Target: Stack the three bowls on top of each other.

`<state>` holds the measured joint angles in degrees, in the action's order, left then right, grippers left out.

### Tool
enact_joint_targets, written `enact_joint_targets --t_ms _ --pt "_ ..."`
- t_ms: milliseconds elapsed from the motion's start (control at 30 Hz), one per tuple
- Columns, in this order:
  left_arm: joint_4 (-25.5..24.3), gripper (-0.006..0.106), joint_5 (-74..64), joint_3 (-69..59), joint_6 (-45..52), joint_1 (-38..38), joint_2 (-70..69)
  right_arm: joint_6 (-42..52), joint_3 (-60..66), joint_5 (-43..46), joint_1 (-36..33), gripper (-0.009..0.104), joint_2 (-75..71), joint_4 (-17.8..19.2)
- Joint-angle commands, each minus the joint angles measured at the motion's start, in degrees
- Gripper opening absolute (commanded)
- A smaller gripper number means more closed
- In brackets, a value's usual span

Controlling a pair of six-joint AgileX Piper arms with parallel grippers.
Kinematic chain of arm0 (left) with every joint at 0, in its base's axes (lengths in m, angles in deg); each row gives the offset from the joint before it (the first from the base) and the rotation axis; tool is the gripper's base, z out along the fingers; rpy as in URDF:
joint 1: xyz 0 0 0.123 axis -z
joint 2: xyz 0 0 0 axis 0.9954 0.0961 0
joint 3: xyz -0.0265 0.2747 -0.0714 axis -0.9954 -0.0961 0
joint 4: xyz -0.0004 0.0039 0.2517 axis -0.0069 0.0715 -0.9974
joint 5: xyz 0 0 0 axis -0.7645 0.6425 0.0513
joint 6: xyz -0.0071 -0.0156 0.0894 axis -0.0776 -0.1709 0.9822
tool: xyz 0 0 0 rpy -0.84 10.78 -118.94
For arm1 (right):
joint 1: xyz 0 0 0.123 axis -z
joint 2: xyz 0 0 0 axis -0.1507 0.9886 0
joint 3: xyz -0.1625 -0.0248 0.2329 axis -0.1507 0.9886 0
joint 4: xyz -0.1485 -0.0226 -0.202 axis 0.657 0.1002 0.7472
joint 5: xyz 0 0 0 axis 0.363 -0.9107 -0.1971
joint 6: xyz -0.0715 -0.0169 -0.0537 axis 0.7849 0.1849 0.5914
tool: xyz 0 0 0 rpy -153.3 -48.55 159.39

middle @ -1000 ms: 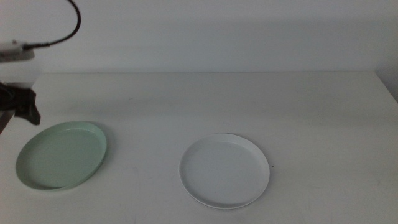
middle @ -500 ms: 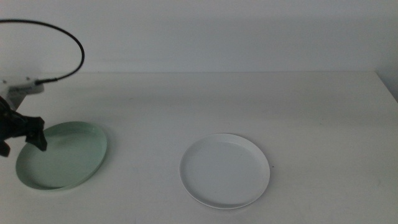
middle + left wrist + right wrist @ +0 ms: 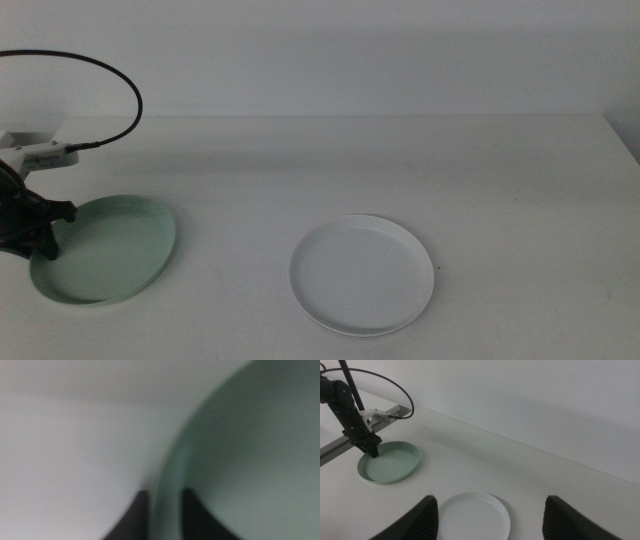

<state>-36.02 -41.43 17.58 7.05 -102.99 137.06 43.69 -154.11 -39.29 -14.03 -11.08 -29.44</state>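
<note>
White matte tabletop (image 3: 330, 160), its far edge meeting a plain pale wall (image 3: 360, 50). Lighting soft and even; right edge of tabletop visible.

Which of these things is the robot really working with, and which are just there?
Part of the job:
- mint green bowl, its rim straddled by the left gripper
- white bowl, lying apart and untouched

Just there:
- table
- black cable on the left arm
- right gripper, waiting with its jaws wide open
</note>
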Motion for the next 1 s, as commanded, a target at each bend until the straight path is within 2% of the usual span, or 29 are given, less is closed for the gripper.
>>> enact_joint_targets --t_ms 0,100,233,467,667,967 --pt "0.68 -0.005 -2.03 1.18 -0.22 0.01 -2.01 0.31 -1.67 3.97 0.05 0.055 0.33 -0.06" --pt "-0.34 -0.005 -4.99 1.18 -0.43 0.01 -2.99 0.31 -1.67 3.97 0.05 0.055 0.33 -0.06" --pt "0.82 -0.005 -8.59 1.18 -1.35 0.07 -7.18 0.31 -1.67 3.97 0.05 0.055 0.33 -0.06" --pt "10.61 -0.005 -14.38 1.18 -1.07 2.71 -17.83 0.31 -1.67 4.02 0.05 0.055 0.33 -0.06" --pt "13.10 -0.005 -14.63 1.18 -4.99 13.40 -24.74 0.31 -1.67 4.02 0.05 0.055 0.33 -0.06" --pt "13.21 -0.005 -7.36 1.18 -12.97 33.09 -22.48 0.31 -1.67 3.97 0.05 0.055 0.33 -0.06"
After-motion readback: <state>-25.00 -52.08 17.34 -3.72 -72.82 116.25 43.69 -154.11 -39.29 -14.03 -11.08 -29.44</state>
